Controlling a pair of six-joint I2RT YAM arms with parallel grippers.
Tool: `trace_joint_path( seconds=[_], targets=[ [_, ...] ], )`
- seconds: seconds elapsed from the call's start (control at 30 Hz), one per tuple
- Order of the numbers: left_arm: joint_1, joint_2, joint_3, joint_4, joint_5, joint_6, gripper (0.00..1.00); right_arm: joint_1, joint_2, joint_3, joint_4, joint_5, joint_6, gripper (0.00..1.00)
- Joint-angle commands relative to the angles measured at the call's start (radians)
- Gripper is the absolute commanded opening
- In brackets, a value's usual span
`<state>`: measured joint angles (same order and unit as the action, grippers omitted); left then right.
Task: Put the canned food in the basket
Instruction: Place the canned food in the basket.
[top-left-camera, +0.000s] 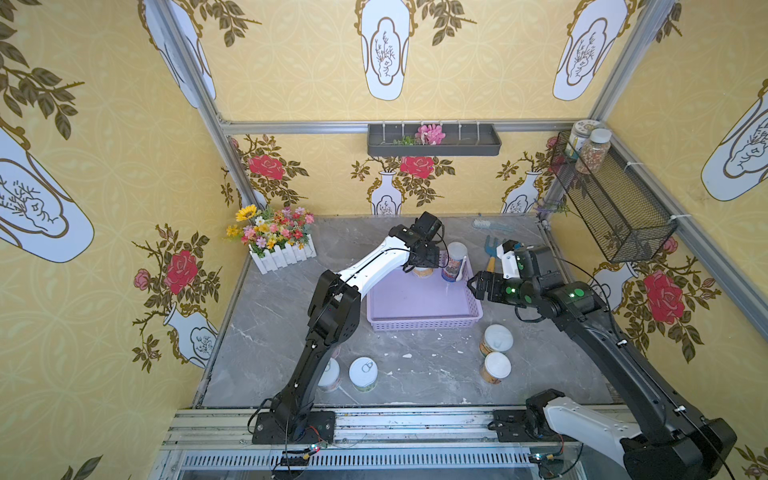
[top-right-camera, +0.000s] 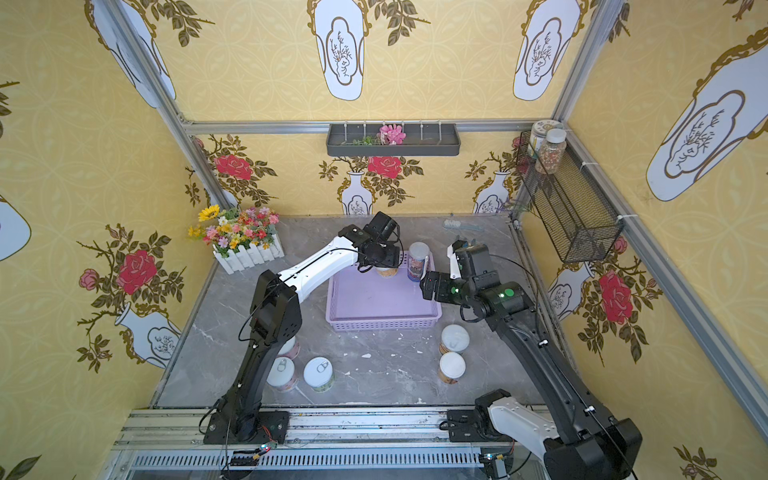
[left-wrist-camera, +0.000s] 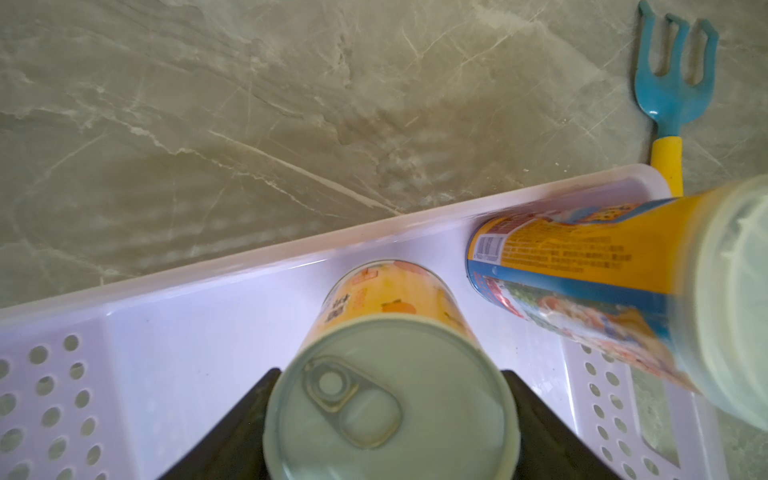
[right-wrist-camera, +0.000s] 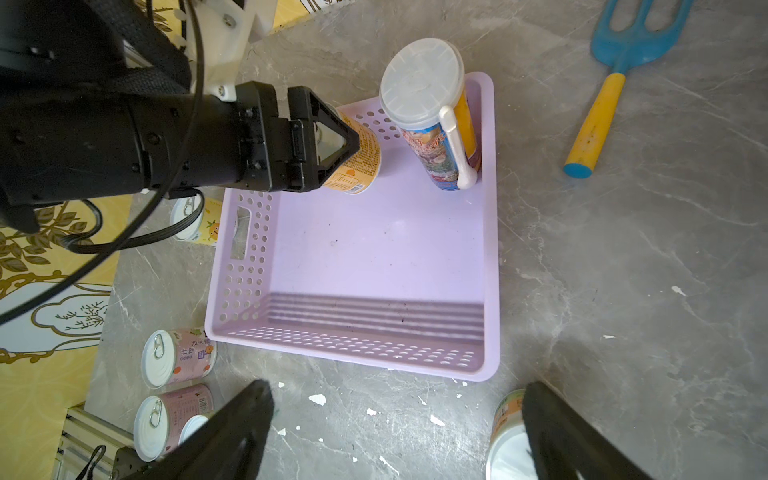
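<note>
1. The left gripper (right-wrist-camera: 347, 143) pinches a small yellow-labelled can with a silver pull-tab top (left-wrist-camera: 390, 399), one black finger pressed to each side.
2. The can hangs roughly upright inside the far end of the shallow lavender plastic basket with perforated sides (right-wrist-camera: 349, 353). It is just beside a taller multicoloured jar with a white lid (right-wrist-camera: 436, 137), which stands in the basket's far corner. Whether the can's base touches the basket floor cannot be told.
3. To finish this step well, the arm should probably lower straight down until the base sits flat. It should then part its fingers only a little and lift straight up, so that nothing nudges the tall jar, which looks easy to topple.
4. The right gripper (right-wrist-camera: 399, 388) is spread wide and empty above the table by the basket's right wall, well apart from the left arm. Its likely next targets are the orange-labelled white-lidded cans (top-left-camera: 497, 338) on the table near it.
</note>
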<state>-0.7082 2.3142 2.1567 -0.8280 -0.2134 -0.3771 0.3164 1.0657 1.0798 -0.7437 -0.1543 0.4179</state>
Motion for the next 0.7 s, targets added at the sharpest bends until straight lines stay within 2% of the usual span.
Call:
trace_joint_path(
  seconds=[0.0,0.17,0.67],
  targets=[
    [-0.002,0.026,0.015,0.064,0.021,-0.003,0.64,0.001,-0.006,-0.004,0.0,-0.016,0.002,0.97],
    [-0.003,0.054,0.032,0.085,0.033,-0.01,0.63,0.001,-0.02,-0.019,0.019,-0.058,0.0,0.97],
    [-0.002,0.123,0.051,0.122,0.04,-0.032,0.63,0.001,-0.041,-0.046,0.015,-0.052,0.012,0.97]
  ],
)
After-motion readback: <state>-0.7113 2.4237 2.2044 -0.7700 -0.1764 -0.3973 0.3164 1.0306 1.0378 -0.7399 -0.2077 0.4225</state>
